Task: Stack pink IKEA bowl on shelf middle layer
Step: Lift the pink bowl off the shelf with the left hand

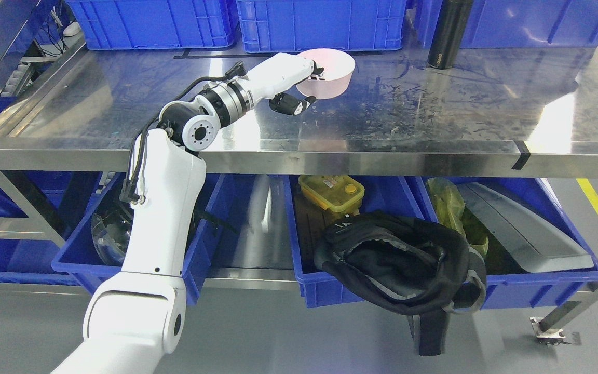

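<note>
1. Pink bowl [330, 72]: you will find it held upright above the steel shelf [434, 119], near the back edge and slightly left of the middle.
2. Left hand [301, 83]: your left arm enters from the lower left and reaches over the front edge. Its fingers [317, 72] hook over the bowl's left rim, the thumb [291, 105] sits low beside the outer wall, and the hand is closed on that rim.
3. Right arm: you have none showing.
4. Black bottle [448, 34]: upright at the shelf's back edge, well apart from the bowl to its right.
5. Blue crates [320, 23]: a row along the back edge, just behind the bowl.
6. Blue bins [553, 291]: on the layer below the shelf's front edge. One holds a yellow lidded box [331, 191].
7. Black bag [397, 259]: draped over the front wall of the middle bin.
</note>
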Tool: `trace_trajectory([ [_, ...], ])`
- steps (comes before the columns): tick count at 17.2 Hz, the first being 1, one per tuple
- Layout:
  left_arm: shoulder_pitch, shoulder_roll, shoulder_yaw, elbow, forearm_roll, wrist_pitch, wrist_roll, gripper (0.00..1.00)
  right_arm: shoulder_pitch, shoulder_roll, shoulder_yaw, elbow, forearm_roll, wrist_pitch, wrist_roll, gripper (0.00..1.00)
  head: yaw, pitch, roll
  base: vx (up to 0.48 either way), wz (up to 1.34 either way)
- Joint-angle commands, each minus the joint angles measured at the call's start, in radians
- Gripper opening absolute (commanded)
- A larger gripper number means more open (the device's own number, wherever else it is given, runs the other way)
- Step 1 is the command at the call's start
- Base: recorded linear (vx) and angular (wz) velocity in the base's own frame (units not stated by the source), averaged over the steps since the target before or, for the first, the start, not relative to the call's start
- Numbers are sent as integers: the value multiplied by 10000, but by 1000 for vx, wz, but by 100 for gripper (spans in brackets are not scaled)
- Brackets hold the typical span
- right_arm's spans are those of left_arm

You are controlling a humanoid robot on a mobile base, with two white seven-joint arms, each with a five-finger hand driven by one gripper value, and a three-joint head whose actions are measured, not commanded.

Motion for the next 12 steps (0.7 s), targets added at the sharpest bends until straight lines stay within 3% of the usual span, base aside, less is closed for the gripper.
trace_trajectory([
  [1,1153,166,941,-2873,725,-656,-59,0,230,-175,1,-175,2,8,3,100,0,0,0,0,0],
  [5,1644,166,879,-3167,896,-1392,-259,0,230,-175,1,-175,2,8,3,100,0,0,0,0,0],
  [12,1968,166,879,-3275,896,-1485,-259,0,230,-175,1,-175,2,8,3,100,0,0,0,0,0],
])
